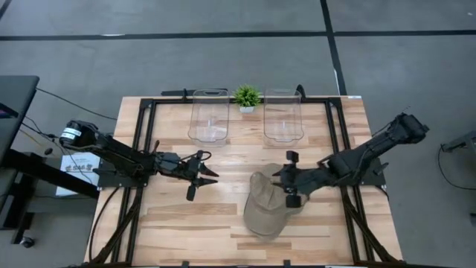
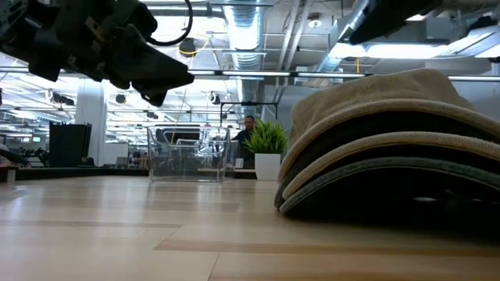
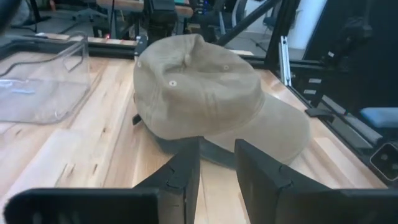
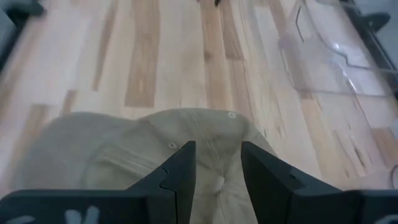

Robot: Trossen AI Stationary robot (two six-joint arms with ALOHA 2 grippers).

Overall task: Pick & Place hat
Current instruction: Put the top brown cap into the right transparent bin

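The tan cap (image 1: 264, 214) lies on the table right of its middle, toward the near edge. In the low view the cap (image 2: 391, 117) shows tan and dark brim layers stacked under its crown. My right gripper (image 1: 289, 179) is open over the far right part of the crown (image 4: 205, 134), one finger on either side, and no touch shows. My left gripper (image 1: 203, 176) is open and hangs above the table left of the cap, pointing at the cap (image 3: 205, 93). In the low view the left gripper (image 2: 148, 74) is well off the wood.
Two clear plastic bins (image 1: 209, 115) (image 1: 282, 115) stand at the far edge with a small potted plant (image 1: 246, 97) between them. Black frame rails (image 1: 145, 141) run along both sides of the table. Bare wood lies between the left gripper and the cap.
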